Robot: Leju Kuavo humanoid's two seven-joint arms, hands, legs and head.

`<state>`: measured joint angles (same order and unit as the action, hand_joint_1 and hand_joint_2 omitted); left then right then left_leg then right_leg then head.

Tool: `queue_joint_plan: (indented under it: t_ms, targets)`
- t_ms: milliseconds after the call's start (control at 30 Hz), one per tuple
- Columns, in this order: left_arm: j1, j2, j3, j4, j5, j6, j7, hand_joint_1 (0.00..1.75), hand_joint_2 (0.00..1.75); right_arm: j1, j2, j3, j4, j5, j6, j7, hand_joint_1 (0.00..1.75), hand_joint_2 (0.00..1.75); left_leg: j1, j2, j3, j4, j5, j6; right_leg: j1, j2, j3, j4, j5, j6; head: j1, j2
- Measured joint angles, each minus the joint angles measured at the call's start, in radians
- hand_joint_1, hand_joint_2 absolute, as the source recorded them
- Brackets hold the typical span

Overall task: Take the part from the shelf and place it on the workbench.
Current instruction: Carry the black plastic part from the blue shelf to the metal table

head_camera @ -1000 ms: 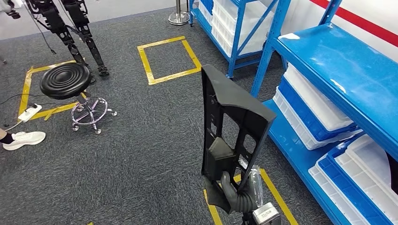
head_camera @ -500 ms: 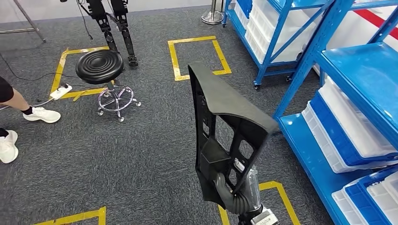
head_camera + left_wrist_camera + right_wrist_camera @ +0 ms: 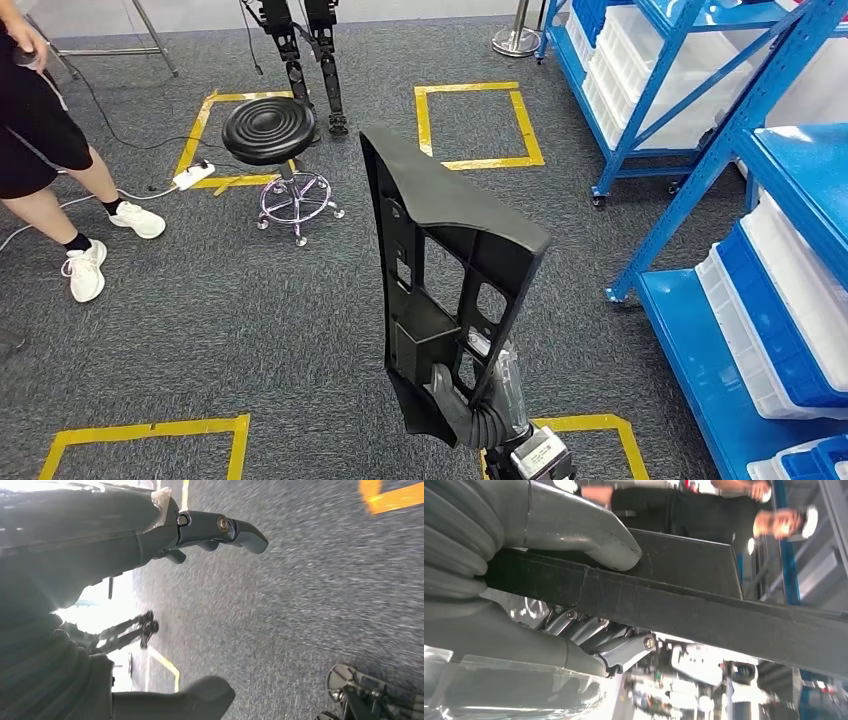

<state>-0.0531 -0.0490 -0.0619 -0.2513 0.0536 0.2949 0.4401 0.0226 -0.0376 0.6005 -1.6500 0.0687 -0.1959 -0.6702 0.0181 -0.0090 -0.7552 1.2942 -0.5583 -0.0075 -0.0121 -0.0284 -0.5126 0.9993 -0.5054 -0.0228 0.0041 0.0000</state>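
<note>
Material: black moulded plastic, matte, with cut-out windows; this is the part (image 3: 455,280), off the shelf and carried in the air above the carpet.

Part position: stands nearly upright in front of the body, centre-right in the head view, long axis running up and away from the hand; broad flat end at the top, narrow end at the bottom.

Right hand (image 3: 480,405): grips the part at its lower end, the part rising straight above it. In the right wrist view the grey thumb (image 3: 574,527) presses on one face of the panel's edge and the darker fingers (image 3: 621,650) wrap the other face (clamped, no gap visible).

Left hand (image 3: 150,535): hangs over grey carpet (image 3: 310,590), fingers apart from the thumb, nothing in it.

Key relation: all the part's length lies above the grip, so it is top-heavy in the right hand. The left hand is well apart from it.

Surroundings: blue shelving (image 3: 740,130) with white bins to the right, a black stool (image 3: 270,130) and a person's legs (image 3: 60,190) to the left, yellow floor tape (image 3: 478,125) ahead.

Stage (judgement): pick done, transport under way; no workbench in sight.

Risk (judgement): the tall panel could swing or tilt in the grip during turning.
</note>
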Motion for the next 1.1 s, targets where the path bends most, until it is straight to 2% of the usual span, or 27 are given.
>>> queue_joint_plan:
  t_ms: [33, 67, 100, 167, 200, 233, 300, 333, 367, 433, 467, 500, 533, 567, 600, 633, 667, 700, 733, 800, 867, 900, 933, 1000, 1033, 1100]
  targets:
    - [0.001, 0.000, 0.002, 0.001, 0.000, 0.000, 0.000, 0.00, 1.75, -0.001, 0.000, 0.001, 0.003, 0.000, 0.000, 0.000, 1.75, 1.75, 0.001, 0.003, -0.005, 0.007, 0.008, -0.001, 0.002, -0.012, 0.001, 0.000, -0.002, -0.002, 0.000, 0.000]
    - [0.002, 0.001, 0.004, 0.002, 0.001, 0.000, 0.000, 0.00, 1.75, -0.002, 0.001, 0.001, 0.005, 0.000, 0.001, 0.000, 1.75, 1.75, 0.002, 0.008, 0.012, -0.027, 0.033, 0.000, 0.003, -0.023, 0.003, 0.000, -0.004, -0.002, 0.000, 0.000]
    - [0.002, 0.001, 0.005, 0.002, 0.002, 0.001, 0.000, 0.00, 1.75, -0.004, 0.001, 0.002, 0.006, 0.002, 0.001, 0.001, 1.75, 1.75, 0.001, 0.021, 0.047, -0.092, 0.067, 0.002, 0.003, -0.032, 0.006, 0.000, -0.008, -0.001, -0.001, 0.000]
    - [0.000, -0.002, 0.008, 0.003, 0.009, 0.004, 0.000, 0.00, 1.75, -0.007, 0.003, 0.002, 0.007, 0.010, 0.002, 0.003, 1.75, 1.75, -0.006, 0.066, 0.114, -0.217, 0.111, 0.010, 0.011, -0.048, 0.013, 0.001, -0.016, 0.007, 0.000, 0.000]
    - [-0.001, -0.005, 0.011, 0.003, 0.013, 0.004, 0.000, 0.00, 1.75, -0.009, 0.005, 0.002, 0.007, 0.017, 0.000, 0.005, 1.75, 1.75, -0.010, 0.081, 0.132, -0.250, 0.118, 0.016, 0.016, -0.056, 0.015, 0.001, -0.020, 0.012, 0.001, 0.000]
    - [-0.001, -0.009, 0.013, 0.003, 0.015, 0.000, 0.000, 0.00, 1.75, -0.009, 0.007, 0.002, 0.007, 0.025, -0.004, 0.008, 1.75, 1.75, -0.016, 0.084, 0.136, -0.260, 0.116, 0.021, 0.020, -0.064, 0.016, 0.000, -0.022, 0.016, 0.003, 0.000]
    - [0.000, -0.018, 0.016, 0.003, 0.006, -0.020, -0.001, 0.00, 1.75, -0.003, 0.009, 0.002, 0.003, 0.040, -0.018, 0.016, 1.75, 1.75, -0.017, 0.060, 0.137, -0.266, 0.119, 0.034, 0.022, -0.078, 0.018, 0.000, -0.029, 0.025, 0.004, 0.000]
    - [0.000, -0.022, 0.015, 0.003, -0.003, -0.033, -0.001, 0.00, 1.75, 0.002, 0.009, 0.001, 0.000, 0.048, -0.027, 0.019, 1.75, 1.75, -0.016, 0.049, 0.139, -0.271, 0.122, 0.040, 0.020, -0.069, 0.017, 0.010, -0.036, 0.029, 0.005, 0.000]
    - [-0.001, -0.026, 0.013, 0.004, -0.013, -0.046, 0.000, 0.00, 1.75, 0.008, 0.008, 0.000, -0.004, 0.053, -0.035, 0.021, 1.75, 1.75, -0.013, 0.037, 0.142, -0.276, 0.125, 0.047, 0.019, -0.049, 0.005, 0.039, -0.053, 0.030, 0.006, 0.000]
    - [-0.003, -0.035, 0.007, 0.005, -0.026, -0.068, 0.000, 0.00, 1.75, 0.026, 0.003, -0.005, -0.009, 0.059, -0.049, 0.021, 1.75, 1.75, -0.011, 0.012, 0.145, -0.279, 0.126, 0.056, 0.014, 0.002, -0.049, 0.155, -0.104, 0.025, 0.010, 0.000]
    - [-0.004, -0.039, 0.004, 0.006, -0.031, -0.080, -0.001, 0.00, 1.75, 0.039, -0.001, -0.007, -0.011, 0.063, -0.055, 0.021, 1.75, 1.75, -0.011, -0.002, 0.145, -0.279, 0.126, 0.058, 0.012, 0.015, -0.086, 0.224, -0.128, 0.022, 0.011, 0.000]
    - [-0.003, -0.044, 0.002, 0.008, -0.035, -0.090, -0.001, 0.00, 1.75, 0.052, -0.007, -0.010, -0.012, 0.068, -0.063, 0.020, 1.75, 1.75, -0.011, -0.016, 0.145, -0.279, 0.125, 0.059, 0.011, 0.019, -0.115, 0.272, -0.141, 0.024, 0.012, 0.000]
    - [-0.001, -0.048, -0.001, 0.011, -0.041, -0.098, -0.001, 0.00, 1.75, 0.064, -0.013, -0.012, -0.013, 0.074, -0.070, 0.020, 1.75, 1.75, -0.011, -0.031, 0.146, -0.278, 0.125, 0.059, 0.010, 0.022, -0.129, 0.288, -0.138, 0.030, 0.012, 0.000]
    - [0.002, -0.052, -0.005, 0.014, -0.049, -0.103, -0.001, 0.00, 1.75, 0.074, -0.020, -0.013, -0.015, 0.080, -0.077, 0.020, 1.75, 1.75, -0.011, -0.044, 0.147, -0.278, 0.125, 0.059, 0.008, 0.024, -0.122, 0.263, -0.118, 0.039, 0.012, 0.000]
    - [0.004, -0.056, -0.013, 0.016, -0.062, -0.104, -0.001, 0.00, 1.75, 0.083, -0.027, -0.014, -0.020, 0.084, -0.085, 0.019, 1.75, 1.75, -0.011, -0.058, 0.148, -0.278, 0.125, 0.058, 0.005, 0.031, -0.098, 0.202, -0.086, 0.050, 0.013, 0.000]
    - [0.006, -0.060, -0.022, 0.018, -0.075, -0.101, 0.000, 0.00, 1.75, 0.091, -0.034, -0.015, -0.026, 0.088, -0.092, 0.018, 1.75, 1.75, -0.011, -0.071, 0.149, -0.277, 0.126, 0.056, -0.001, 0.050, -0.068, 0.129, -0.053, 0.059, 0.013, 0.000]
    - [0.007, -0.063, -0.033, 0.019, -0.086, -0.099, 0.000, 0.00, 1.75, 0.098, -0.041, -0.016, -0.032, 0.090, -0.100, 0.016, 1.75, 1.75, -0.013, -0.083, 0.149, -0.276, 0.126, 0.053, -0.004, 0.066, -0.043, 0.067, -0.027, 0.061, 0.013, 0.000]
    - [0.006, -0.066, -0.042, 0.020, -0.091, -0.097, 0.000, 0.00, 1.75, 0.105, -0.048, -0.016, -0.039, 0.092, -0.109, 0.013, 1.75, 1.75, -0.015, -0.093, 0.148, -0.275, 0.126, 0.049, -0.006, 0.079, -0.027, 0.028, -0.010, 0.059, 0.013, 0.000]
    - [0.006, -0.068, -0.047, 0.020, -0.091, -0.097, 0.000, 0.00, 1.75, 0.110, -0.054, -0.016, -0.045, 0.092, -0.116, 0.009, 1.75, 1.75, -0.016, -0.100, 0.146, -0.274, 0.126, 0.043, -0.004, 0.086, -0.023, 0.013, -0.004, 0.053, 0.012, 0.000]
    - [0.005, -0.069, -0.051, 0.020, -0.086, -0.099, 0.000, 0.00, 1.75, 0.115, -0.062, -0.017, -0.056, 0.087, -0.127, 0.002, 1.75, 1.75, -0.012, -0.110, 0.141, -0.273, 0.127, 0.032, -0.002, 0.071, -0.017, 0.010, 0.002, 0.035, 0.011, 0.000]
    - [0.002, -0.069, -0.053, 0.020, -0.083, -0.102, 0.000, 0.00, 1.75, 0.115, -0.067, -0.018, -0.063, 0.072, -0.132, -0.008, 1.75, 1.75, -0.009, -0.077, 0.125, -0.241, 0.105, 0.023, -0.005, 0.054, -0.011, 0.006, 0.009, 0.020, 0.008, 0.000]
    - [-0.003, -0.069, -0.055, 0.020, -0.080, -0.106, 0.000, 0.00, 1.75, 0.115, -0.069, -0.019, -0.065, 0.062, -0.132, -0.013, 1.75, 1.75, -0.008, -0.051, 0.106, -0.199, 0.078, 0.020, -0.006, 0.044, -0.010, 0.004, 0.010, 0.014, 0.006, 0.000]
    - [-0.009, -0.068, -0.055, 0.020, -0.076, -0.112, 0.001, 0.00, 1.75, 0.114, -0.071, -0.020, -0.065, 0.053, -0.130, -0.016, 1.75, 1.75, -0.007, -0.025, 0.077, -0.138, 0.044, 0.015, -0.003, 0.032, -0.011, 0.004, 0.010, 0.010, 0.004, 0.000]
    - [-0.021, -0.063, -0.055, 0.020, -0.066, -0.127, 0.001, 0.00, 1.75, 0.113, -0.074, -0.024, -0.065, 0.043, -0.127, -0.019, 1.75, 1.75, -0.004, -0.005, 0.020, -0.017, -0.008, 0.008, 0.001, 0.006, -0.012, 0.004, 0.009, 0.006, 0.003, 0.000]
    - [-0.025, -0.060, -0.055, 0.020, -0.063, -0.132, 0.001, 0.00, 1.75, 0.113, -0.075, -0.026, -0.066, 0.040, -0.126, -0.019, 1.75, 1.75, -0.003, 0.000, 0.009, 0.009, -0.011, 0.005, 0.002, -0.007, -0.012, 0.004, 0.008, 0.005, 0.002, 0.000]
    - [-0.028, -0.056, -0.055, 0.020, -0.061, -0.136, 0.001, 0.00, 1.75, 0.112, -0.075, -0.027, -0.068, 0.038, -0.126, -0.019, 1.75, 1.75, -0.001, 0.005, 0.017, -0.004, 0.008, 0.004, 0.003, -0.023, -0.011, 0.004, 0.006, 0.004, 0.002, 0.000]
